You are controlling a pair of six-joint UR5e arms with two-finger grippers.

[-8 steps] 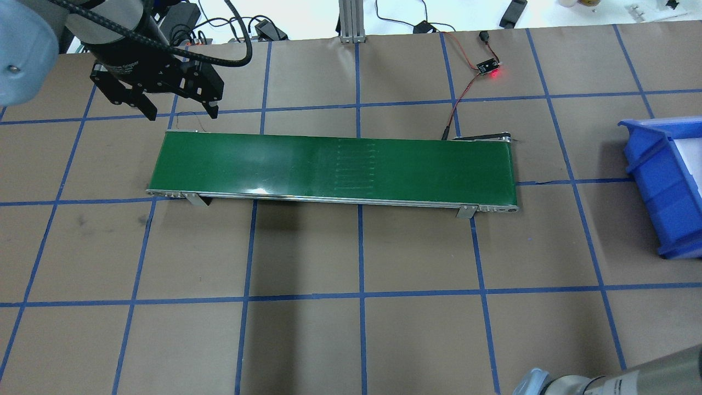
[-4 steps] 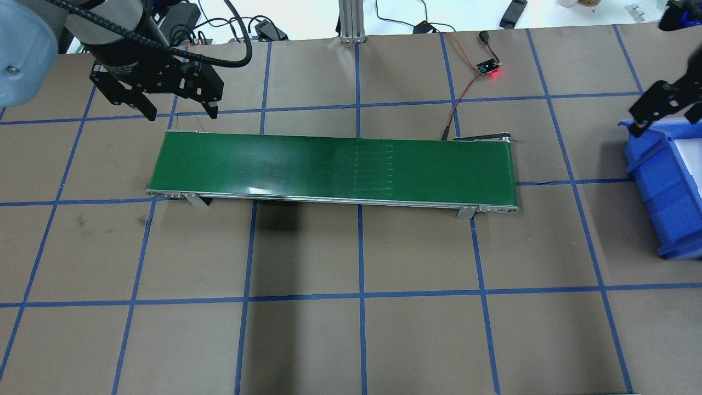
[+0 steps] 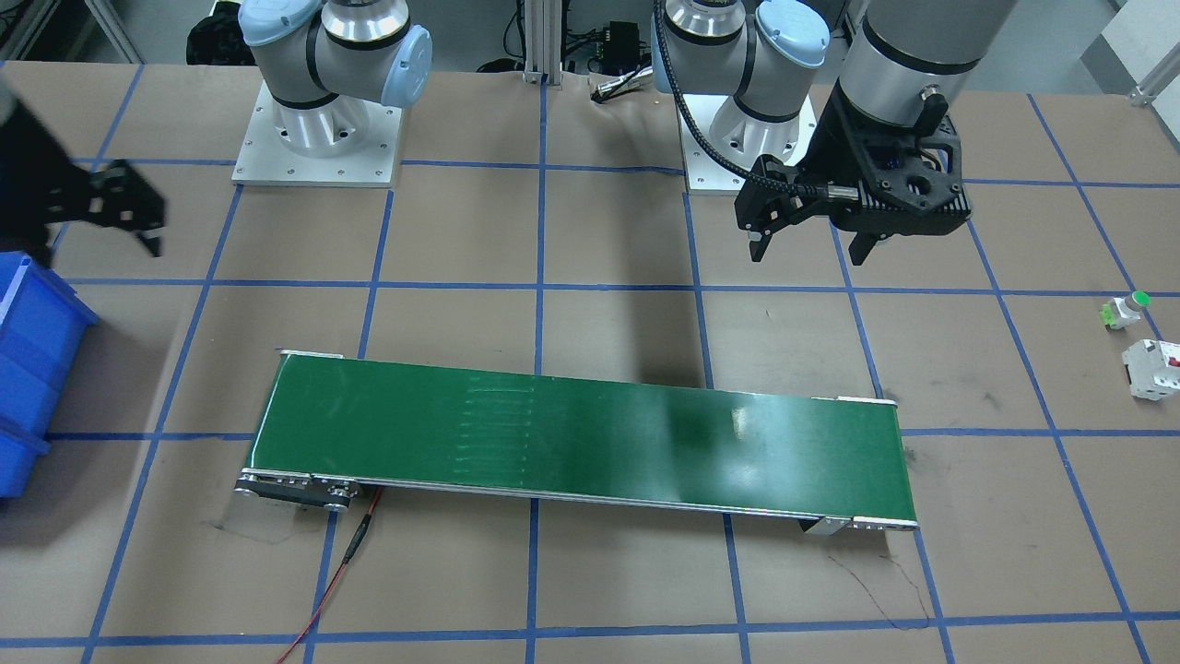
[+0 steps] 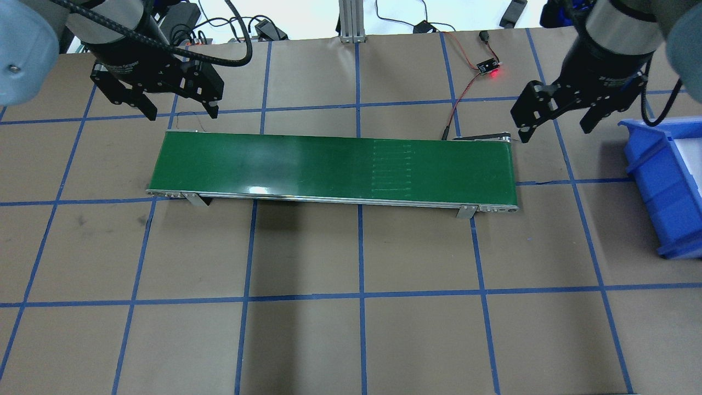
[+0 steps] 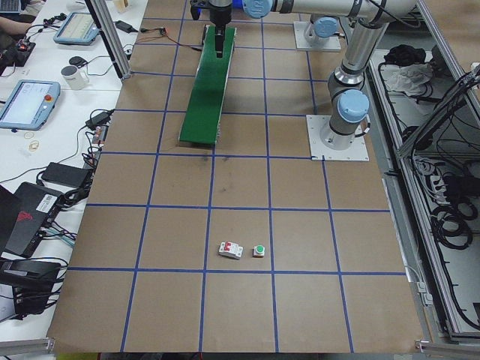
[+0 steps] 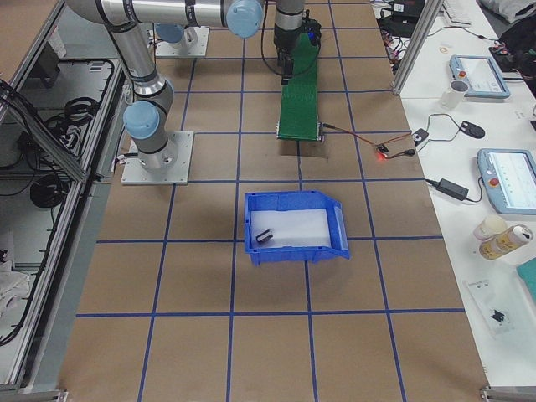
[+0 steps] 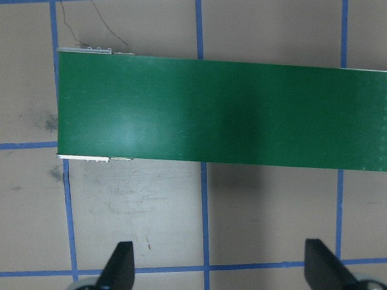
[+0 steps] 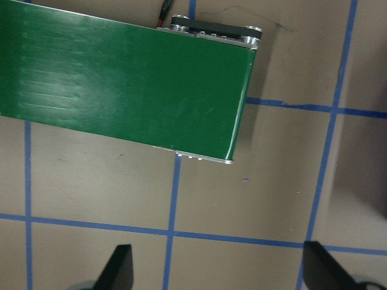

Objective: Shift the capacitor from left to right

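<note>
The capacitor point(image 6: 265, 236) is a small dark cylinder lying on the white floor of the blue bin point(image 6: 293, 251), seen only in the exterior right view. My left gripper point(image 4: 182, 113) is open and empty, above the table just behind the left end of the green conveyor belt point(image 4: 329, 170). It also shows in the front view point(image 3: 809, 251) and the left wrist view point(image 7: 219, 269). My right gripper point(image 4: 555, 131) is open and empty, above the table by the belt's right end, beside the bin point(image 4: 663, 186). Its wrist view point(image 8: 219, 269) shows nothing between the fingers.
A white block with red marking point(image 3: 1152, 367) and a white button with a green cap point(image 3: 1126, 309) lie on the table far to my left. A small sensor board with a red light point(image 4: 488, 68) and its wires sit behind the belt's right end.
My right arm has come into the overhead view and moved left from over the bin to the belt's right end. The belt's seam marks have shifted right. My left gripper has not moved.
</note>
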